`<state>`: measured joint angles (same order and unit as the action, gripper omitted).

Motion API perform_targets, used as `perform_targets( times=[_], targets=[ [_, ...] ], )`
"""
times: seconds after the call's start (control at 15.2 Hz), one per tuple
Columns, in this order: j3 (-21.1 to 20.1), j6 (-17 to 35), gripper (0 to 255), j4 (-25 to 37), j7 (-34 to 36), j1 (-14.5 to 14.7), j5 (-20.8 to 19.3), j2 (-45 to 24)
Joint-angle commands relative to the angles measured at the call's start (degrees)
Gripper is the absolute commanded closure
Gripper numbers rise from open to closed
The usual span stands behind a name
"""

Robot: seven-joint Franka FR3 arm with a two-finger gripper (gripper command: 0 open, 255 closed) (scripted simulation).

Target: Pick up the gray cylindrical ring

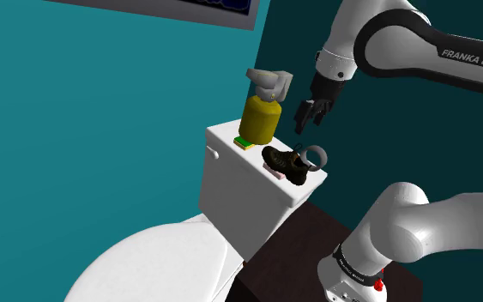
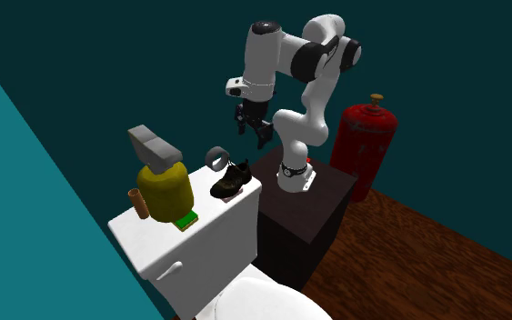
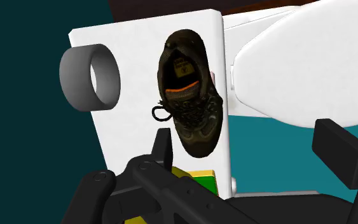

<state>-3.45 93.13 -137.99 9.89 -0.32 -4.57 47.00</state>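
Observation:
The gray ring (image 1: 324,159) stands on its edge at the end of the white toilet tank lid (image 1: 231,141), close to the lid's rim, right beside a dark shoe (image 1: 285,163). My black gripper (image 1: 312,112) hangs in the air above the ring and shoe, apart from both. In the wrist view the ring (image 3: 75,76) and the shoe (image 3: 190,95) lie ahead on the lid (image 3: 133,63). The gripper (image 3: 250,149) is open, its fingers (image 3: 339,149) wide apart and holding nothing. From the second exterior view the ring (image 2: 210,156) sits below the gripper (image 2: 252,128).
A yellow spray bottle (image 1: 260,116) with a gray head stands beside a green and yellow sponge (image 1: 246,142) at the lid's other end, with a small brown cylinder (image 2: 137,202) behind it. The toilet bowl (image 1: 145,266) lies below. A red tank (image 2: 365,145) stands behind the dark stand (image 2: 304,223).

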Motion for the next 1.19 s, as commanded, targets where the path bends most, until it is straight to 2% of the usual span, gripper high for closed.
perform_targets(
  times=[0.0, 0.59, 1.12],
  targets=[
    [0.0, 0.0, 0, 0.0, 0.0, 0.0, 0.0, 0.0],
    [11.69, 9.79, 0, -9.46, -8.5, -5.21, -6.04, 1.22],
    [23.15, 20.22, 0, -13.39, -16.44, -10.15, -11.35, -3.94]
  ],
)
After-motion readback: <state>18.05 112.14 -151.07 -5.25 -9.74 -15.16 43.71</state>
